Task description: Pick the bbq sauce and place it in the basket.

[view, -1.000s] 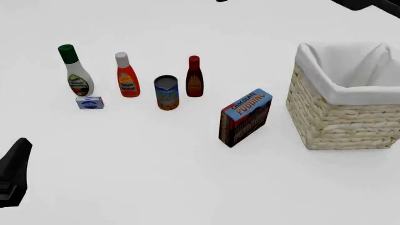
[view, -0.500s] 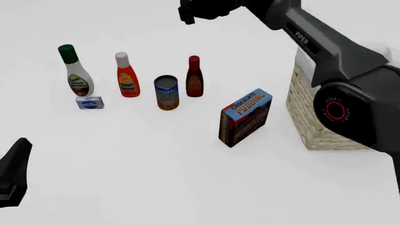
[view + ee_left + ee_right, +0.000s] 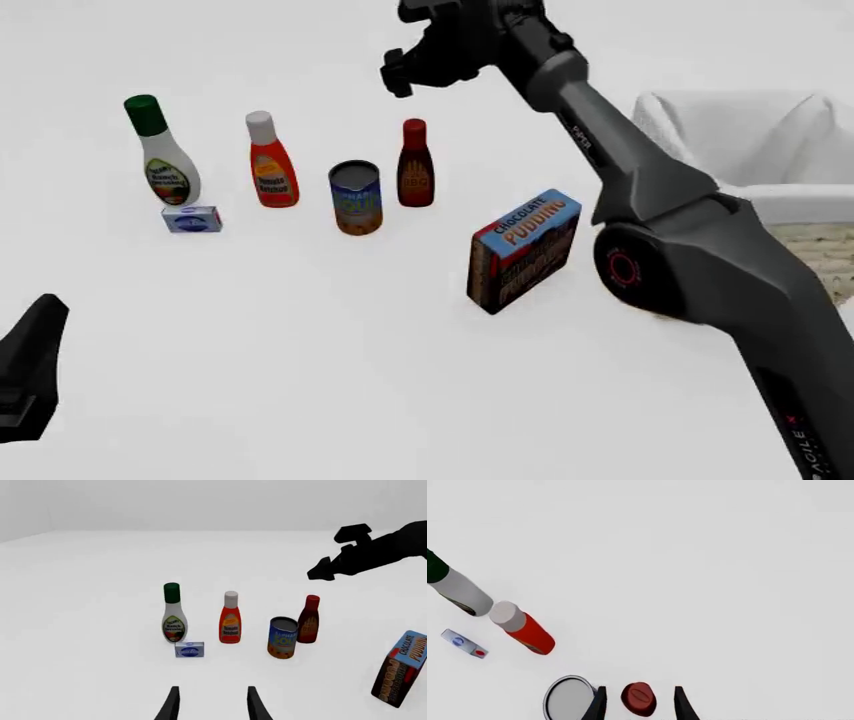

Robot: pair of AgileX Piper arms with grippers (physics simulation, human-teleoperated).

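The bbq sauce [image 3: 415, 170] is a slim dark brown bottle with a red cap, standing upright just right of a can. My right gripper [image 3: 398, 76] hangs above and a little behind it, open. In the right wrist view the red cap [image 3: 639, 698] shows from above between the two open fingers [image 3: 599, 703], apart from both. The left wrist view shows the bottle [image 3: 308, 622] and the right gripper [image 3: 325, 571] over it. The basket [image 3: 795, 196] stands at the right, partly hidden behind my right arm. My left gripper [image 3: 212, 704] is open with nothing in it, low at the near left.
A white bottle with a green cap [image 3: 163, 155], an orange-red bottle with a white cap [image 3: 271, 165] and a can [image 3: 355, 198] stand in a row left of the bbq sauce. A small blue box [image 3: 192, 218] lies by the white bottle. A chocolate pudding box [image 3: 523, 250] stands nearer, toward the basket.
My right arm has swung in from the far right and its gripper has come down over the bbq sauce. The arm now covers part of the basket. The left arm has stayed still.
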